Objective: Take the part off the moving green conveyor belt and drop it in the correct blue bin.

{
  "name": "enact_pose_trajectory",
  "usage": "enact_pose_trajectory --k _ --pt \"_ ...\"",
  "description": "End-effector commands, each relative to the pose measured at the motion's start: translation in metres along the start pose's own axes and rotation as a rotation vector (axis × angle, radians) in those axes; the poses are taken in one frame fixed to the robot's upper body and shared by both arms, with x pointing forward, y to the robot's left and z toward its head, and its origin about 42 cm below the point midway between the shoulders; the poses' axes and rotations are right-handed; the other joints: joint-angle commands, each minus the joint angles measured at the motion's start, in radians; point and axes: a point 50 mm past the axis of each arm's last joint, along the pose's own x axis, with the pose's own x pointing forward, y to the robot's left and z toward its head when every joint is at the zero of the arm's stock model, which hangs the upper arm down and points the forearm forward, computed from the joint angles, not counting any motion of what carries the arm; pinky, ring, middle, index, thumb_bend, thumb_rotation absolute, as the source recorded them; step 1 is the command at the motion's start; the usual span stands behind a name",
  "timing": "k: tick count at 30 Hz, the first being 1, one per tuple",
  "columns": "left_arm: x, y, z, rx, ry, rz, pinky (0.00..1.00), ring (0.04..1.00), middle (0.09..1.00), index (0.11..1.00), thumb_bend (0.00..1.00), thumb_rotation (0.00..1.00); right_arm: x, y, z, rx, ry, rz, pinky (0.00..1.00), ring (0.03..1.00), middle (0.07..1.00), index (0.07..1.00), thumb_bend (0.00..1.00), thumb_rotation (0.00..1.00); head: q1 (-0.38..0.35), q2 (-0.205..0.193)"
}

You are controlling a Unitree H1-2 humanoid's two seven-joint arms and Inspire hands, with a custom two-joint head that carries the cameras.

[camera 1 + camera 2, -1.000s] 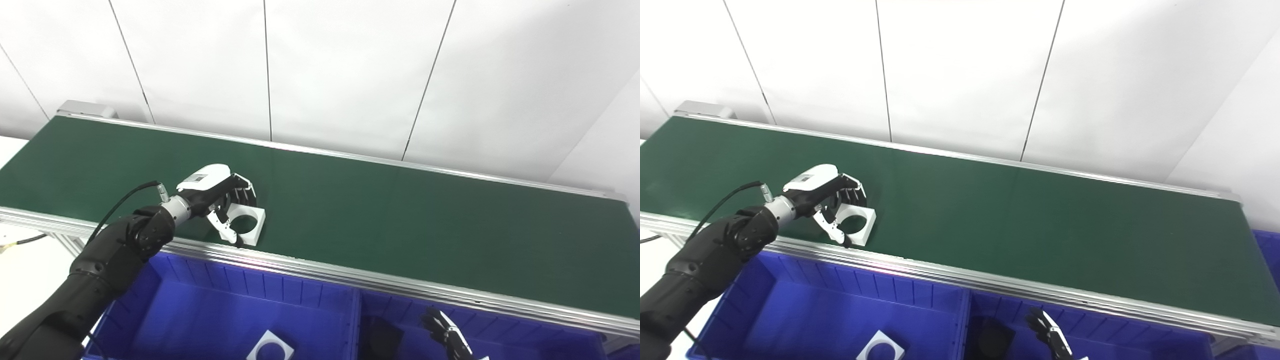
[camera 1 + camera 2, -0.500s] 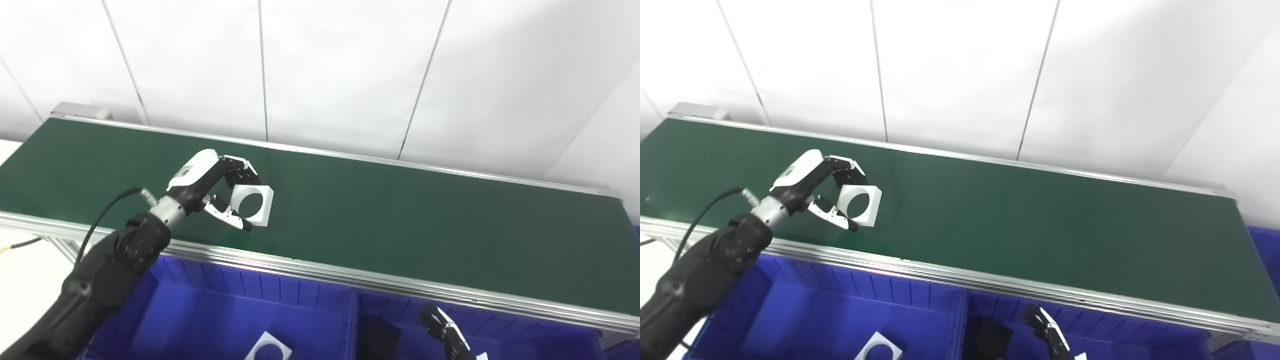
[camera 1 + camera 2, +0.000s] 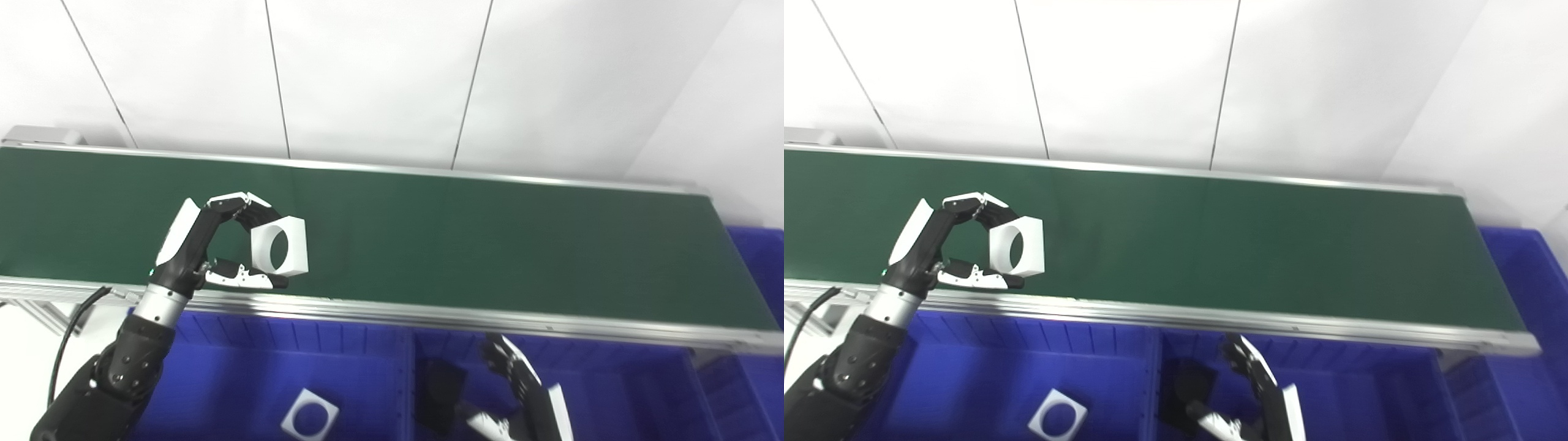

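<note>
The green conveyor belt [image 3: 465,239] runs between silver rails [image 3: 465,318], its visible surface bare.

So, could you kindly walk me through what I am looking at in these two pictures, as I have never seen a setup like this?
Both pictures come from two cameras side by side on a humanoid robot's head, so they show one scene from slightly different spots. The long dark green conveyor belt runs across in front of a white wall. The robot's black and white left hand is shut on a white square plastic part with a round hole, pinched between its fingers and thumb and lifted off the belt. Below the belt's metal edge stand blue plastic bins. The left blue bin already holds a matching white square part. The right blue bin holds a black part, and the right hand waits over it, fingers apart and holding nothing.
</note>
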Motion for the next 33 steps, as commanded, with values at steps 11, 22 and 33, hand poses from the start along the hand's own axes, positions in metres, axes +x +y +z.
enact_pose_trajectory --k 11,22,33 --pt "-0.04 -0.047 0.018 -0.089 -0.017 -0.04 0.41 0.467 0.507 0.465 0.5 0.0 0.008 0.002 0.019 0.007 -0.101 -0.004 0.79 0.81 0.824 0.86 0.8 0.49 -0.021 0.04" --pt "-0.084 -0.086 -0.003 -0.033 0.105 -0.16 0.38 0.429 0.512 0.49 0.5 0.0 0.009 0.004 0.02 0.034 -0.099 0.003 0.79 0.81 0.822 0.86 0.79 0.48 -0.01 0.043" --pt "-0.108 -0.109 -0.031 0.101 0.182 -0.3 0.32 0.365 0.473 0.546 0.49 0.0 0.008 0.006 0.02 0.035 -0.096 0.003 0.8 0.817 0.825 0.857 0.78 0.47 -0.003 0.044"
